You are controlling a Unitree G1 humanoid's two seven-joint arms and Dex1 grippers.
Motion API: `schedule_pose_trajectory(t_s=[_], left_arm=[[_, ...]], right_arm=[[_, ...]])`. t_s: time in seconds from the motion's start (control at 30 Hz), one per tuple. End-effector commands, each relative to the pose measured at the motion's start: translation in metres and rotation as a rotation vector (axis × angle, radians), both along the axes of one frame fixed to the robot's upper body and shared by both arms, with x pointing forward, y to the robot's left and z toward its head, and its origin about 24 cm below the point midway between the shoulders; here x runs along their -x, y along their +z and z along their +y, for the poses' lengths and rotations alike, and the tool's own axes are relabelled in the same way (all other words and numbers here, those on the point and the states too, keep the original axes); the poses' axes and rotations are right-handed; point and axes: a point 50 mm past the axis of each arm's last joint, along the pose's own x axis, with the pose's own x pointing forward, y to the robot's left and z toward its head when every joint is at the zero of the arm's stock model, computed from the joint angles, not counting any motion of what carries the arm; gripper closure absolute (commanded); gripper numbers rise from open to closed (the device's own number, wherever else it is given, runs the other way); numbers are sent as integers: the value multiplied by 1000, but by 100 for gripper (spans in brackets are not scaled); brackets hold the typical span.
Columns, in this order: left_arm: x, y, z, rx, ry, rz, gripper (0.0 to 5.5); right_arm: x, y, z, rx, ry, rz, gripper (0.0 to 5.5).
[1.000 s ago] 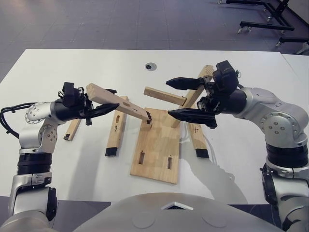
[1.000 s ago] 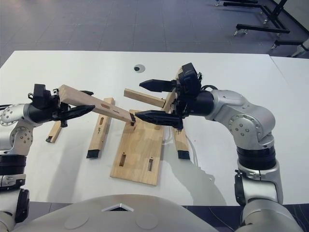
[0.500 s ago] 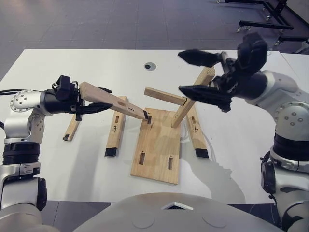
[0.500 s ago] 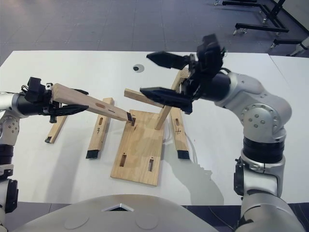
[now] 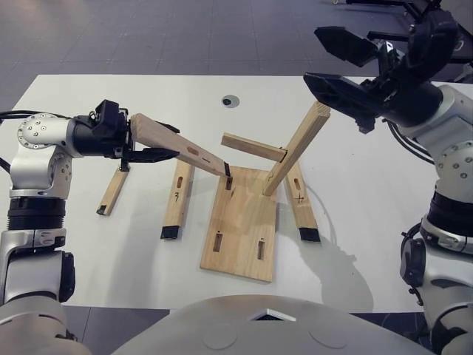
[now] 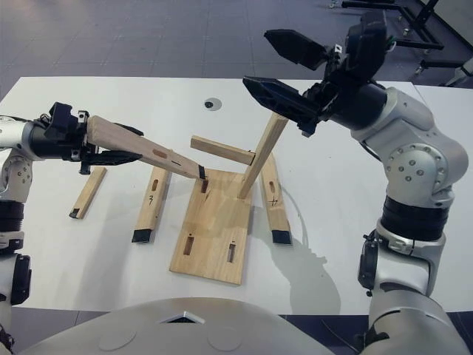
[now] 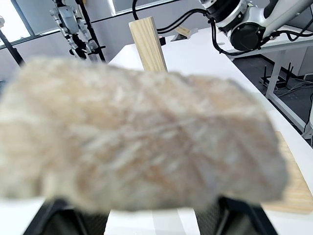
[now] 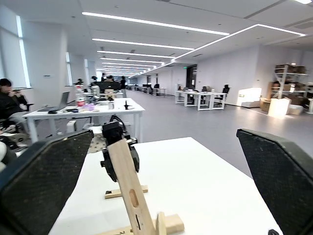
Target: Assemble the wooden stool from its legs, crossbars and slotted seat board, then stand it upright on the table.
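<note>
The left pincer (image 5: 164, 140) grips a leg (image 5: 196, 154) slanting down from it to a slot (image 5: 228, 186) in the board (image 5: 244, 237); the right pincer (image 5: 312, 54), wide open and empty, hangs farther off.

Left arm: we note the elbow bent, out to the side, with the forearm about level and pointing inward. The left gripper (image 5: 165, 140) has its fingers (image 5: 159, 154) closed on the upper end of a wooden leg (image 5: 194, 153).

Right arm: we note it raised high, forearm angled inward. The right gripper (image 5: 312, 54) has its fingers (image 5: 341, 46) spread wide, side by side.
</note>
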Motion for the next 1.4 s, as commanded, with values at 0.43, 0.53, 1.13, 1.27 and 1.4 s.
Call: schedule_pose_trajectory(t_s=[0.43, 0.53, 1.13, 1.27, 1.4], left_arm=[[-11, 39, -3, -168, -111, 48, 346], [-13, 38, -5, -173, -123, 55, 346], [-21, 35, -14, -187, -157, 66, 346], [-23, 33, -16, -183, -157, 60, 346], [-23, 29, -19, -181, -164, 64, 346]], right_arm=[[10, -25, -18, 7, -338, -35, 10], [12, -28, -18, -52, -388, -16, 10], [6, -68, -15, 119, -556, 56, 10], [6, -71, -14, 146, -547, 61, 10], [7, -73, -14, 165, -553, 72, 10]])
